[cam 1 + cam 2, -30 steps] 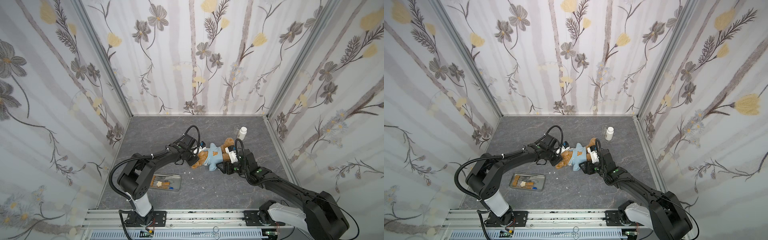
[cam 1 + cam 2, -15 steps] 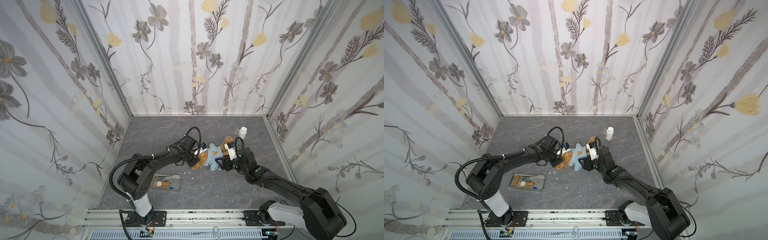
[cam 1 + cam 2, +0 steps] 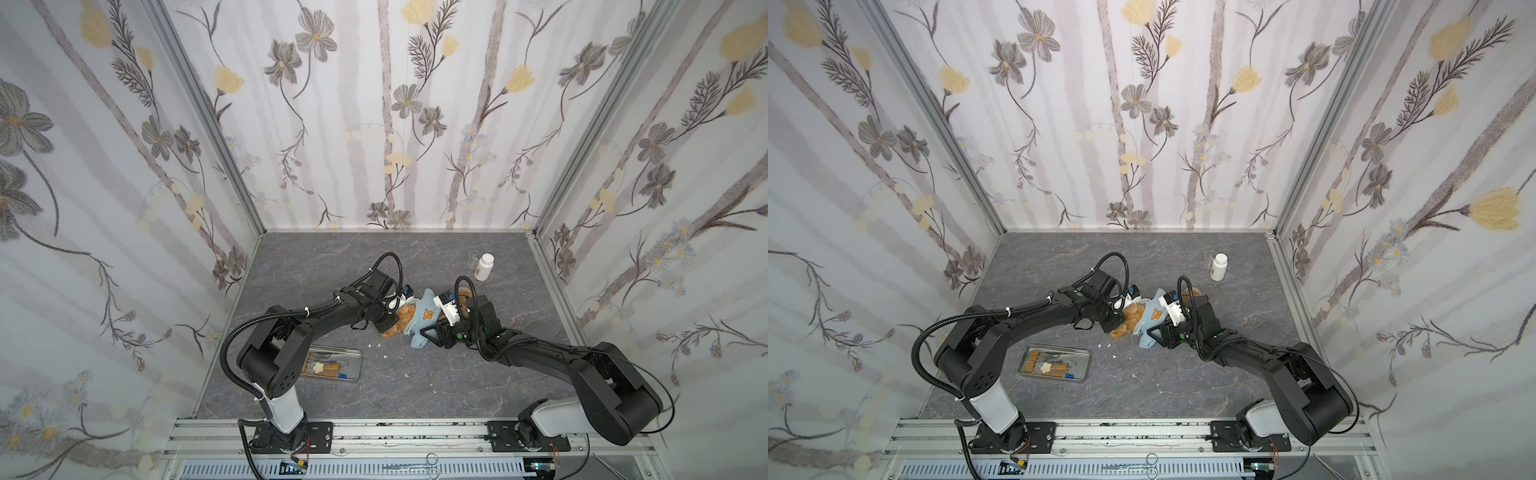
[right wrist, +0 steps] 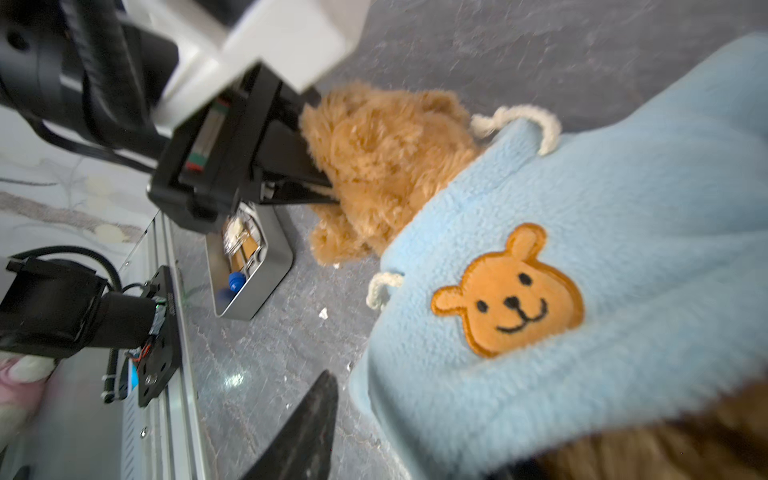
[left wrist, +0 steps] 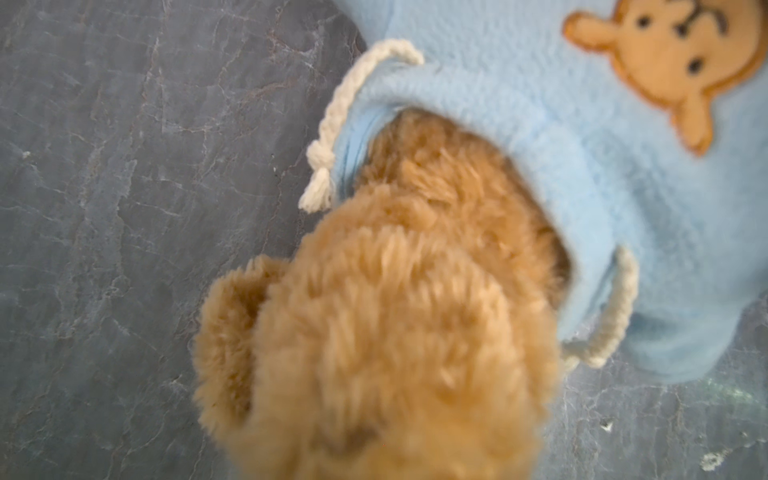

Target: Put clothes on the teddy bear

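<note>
The right gripper has nosed in closer on the hem end of the light blue shirt with its jaws drawing narrower, though I cannot tell whether they hold cloth yet. The left gripper stays clenched in the head fur of the teddy bear, so I'd guess a tug down the body is coming. The bear lies mid-table between the two arms, its head already through the neck. There is bare floor toward the front, the tray sits near the left arm, and the white bottle is well apart at the back.
</note>
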Available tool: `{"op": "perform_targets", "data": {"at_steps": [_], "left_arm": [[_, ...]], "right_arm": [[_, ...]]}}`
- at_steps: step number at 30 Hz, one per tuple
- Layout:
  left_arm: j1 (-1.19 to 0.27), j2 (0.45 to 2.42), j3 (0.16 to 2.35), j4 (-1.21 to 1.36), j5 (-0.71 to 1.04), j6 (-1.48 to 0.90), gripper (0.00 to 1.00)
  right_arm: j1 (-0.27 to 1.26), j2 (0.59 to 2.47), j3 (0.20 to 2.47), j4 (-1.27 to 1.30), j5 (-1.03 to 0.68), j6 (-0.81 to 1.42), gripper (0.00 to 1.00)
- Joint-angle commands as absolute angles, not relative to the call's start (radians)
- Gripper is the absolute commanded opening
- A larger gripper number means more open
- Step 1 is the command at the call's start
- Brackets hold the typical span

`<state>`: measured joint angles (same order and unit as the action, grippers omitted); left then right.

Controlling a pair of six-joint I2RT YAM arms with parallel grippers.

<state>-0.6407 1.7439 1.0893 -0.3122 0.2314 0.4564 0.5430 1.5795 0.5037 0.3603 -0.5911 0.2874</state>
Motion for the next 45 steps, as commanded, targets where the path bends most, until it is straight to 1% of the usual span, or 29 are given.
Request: {"op": "perform_targets", "data": {"at_steps": [1, 6, 10, 14, 18, 22, 23, 26, 28, 31, 34, 35, 37, 40, 43, 45], "left_arm": [[-0.642, 1.767, 1.125, -0.295, 0.271, 0.455, 0.00], [-0.642, 1.821, 1.174, -0.320, 0.273, 0.408, 0.00], [-0.643, 1.847, 1.205, -0.325, 0.295, 0.408, 0.00], [-0.648, 1.849, 1.225, -0.326, 0.342, 0.421, 0.00], [-0.650, 1.835, 1.226, -0.334, 0.378, 0.419, 0.00], [-0.638, 1.838, 1.220, -0.339, 0.306, 0.401, 0.00], [-0.632, 1.839, 1.216, -0.340, 0.286, 0.398, 0.00], [-0.621, 1.833, 1.197, -0.340, 0.267, 0.413, 0.01], [-0.621, 1.829, 1.196, -0.339, 0.272, 0.430, 0.03], [-0.620, 1.826, 1.198, -0.339, 0.284, 0.451, 0.03], [-0.620, 1.819, 1.204, -0.339, 0.271, 0.483, 0.03], [-0.620, 1.818, 1.209, -0.339, 0.262, 0.491, 0.04], [-0.618, 1.823, 1.226, -0.339, 0.236, 0.514, 0.13], [-0.611, 1.843, 1.269, -0.339, 0.189, 0.521, 0.39], [-0.607, 1.846, 1.287, -0.337, 0.151, 0.498, 0.59], [-0.601, 1.830, 1.328, -0.335, 0.134, 0.464, 0.87]], "right_arm": [[0.566, 1.635, 0.478, 0.455, -0.743, 0.325, 0.42], [0.589, 1.690, 0.445, 0.586, -0.776, 0.394, 0.38], [0.594, 1.726, 0.472, 0.668, -0.757, 0.445, 0.38], [0.610, 1.745, 0.513, 0.702, -0.627, 0.490, 0.38], [0.636, 1.750, 0.530, 0.655, -0.486, 0.471, 0.39], [0.627, 1.676, 0.473, 0.636, -0.426, 0.444, 0.38], [0.619, 1.647, 0.463, 0.609, -0.416, 0.429, 0.39], [0.582, 1.542, 0.421, 0.547, -0.410, 0.402, 0.49], [0.555, 1.494, 0.399, 0.536, -0.451, 0.406, 0.53], [0.519, 1.442, 0.384, 0.500, -0.498, 0.417, 0.56], [0.471, 1.400, 0.366, 0.521, -0.561, 0.442, 0.56], [0.464, 1.390, 0.361, 0.537, -0.582, 0.455, 0.56], [0.467, 1.375, 0.361, 0.553, -0.644, 0.462, 0.56], [0.484, 1.355, 0.359, 0.562, -0.719, 0.470, 0.54], [0.496, 1.298, 0.367, 0.463, -0.674, 0.447, 0.54], [0.483, 1.243, 0.368, 0.386, -0.611, 0.433, 0.54]]}}
